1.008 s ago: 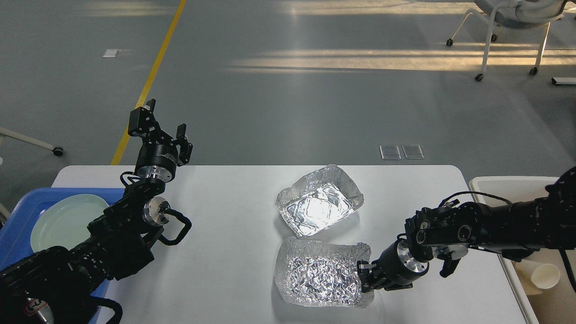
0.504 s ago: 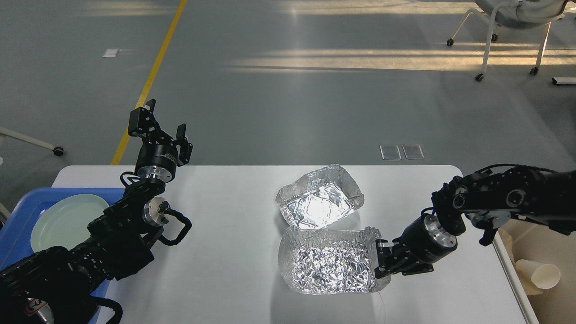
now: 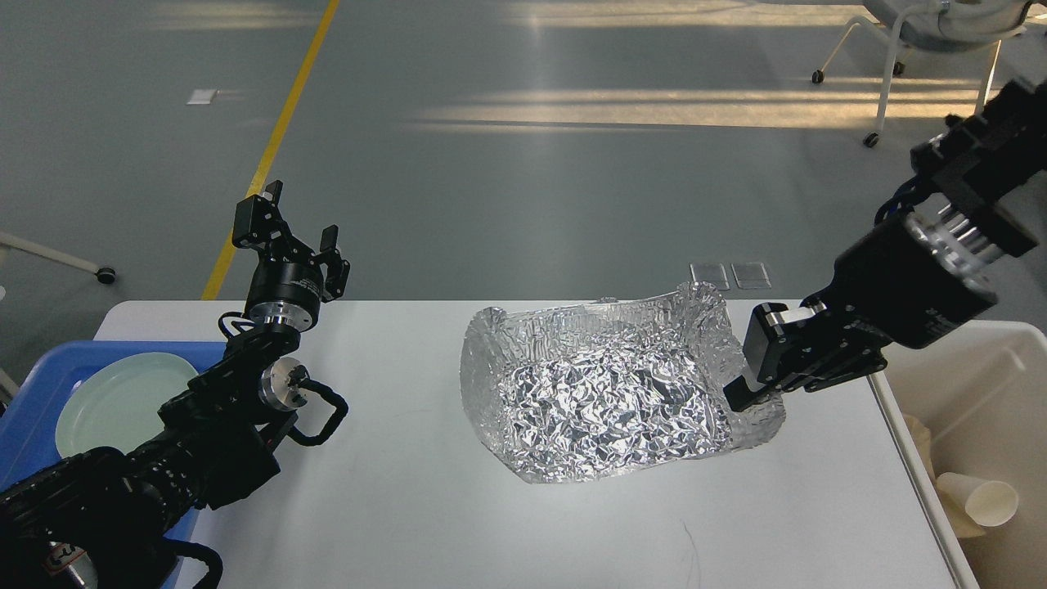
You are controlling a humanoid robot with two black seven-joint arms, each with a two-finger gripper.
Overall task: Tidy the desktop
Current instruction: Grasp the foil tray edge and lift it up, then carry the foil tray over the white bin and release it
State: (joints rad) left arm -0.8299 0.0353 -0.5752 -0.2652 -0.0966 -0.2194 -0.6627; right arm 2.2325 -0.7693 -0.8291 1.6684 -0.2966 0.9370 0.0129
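Note:
The white desktop (image 3: pixel 393 507) fills the lower view. My right gripper (image 3: pixel 748 383) is shut on the right rim of a crumpled foil tray (image 3: pixel 597 401) and holds it raised above the desktop, tilted, its inside facing me. The raised tray hides the table's middle, so no second foil tray shows. My left gripper (image 3: pixel 299 216) is open and empty, held up above the table's far left corner.
A blue tray (image 3: pixel 37 380) with a pale green plate (image 3: pixel 123 401) sits at the left edge. An off-white bin (image 3: pixel 994 384) at the right holds a paper cup (image 3: pixel 986 501). A wheeled chair (image 3: pixel 924 49) stands on the floor far right.
My right gripper has lifted the foil tray straight up, off the desktop; it now covers the other foil tray that showed behind it. The left arm has not moved.

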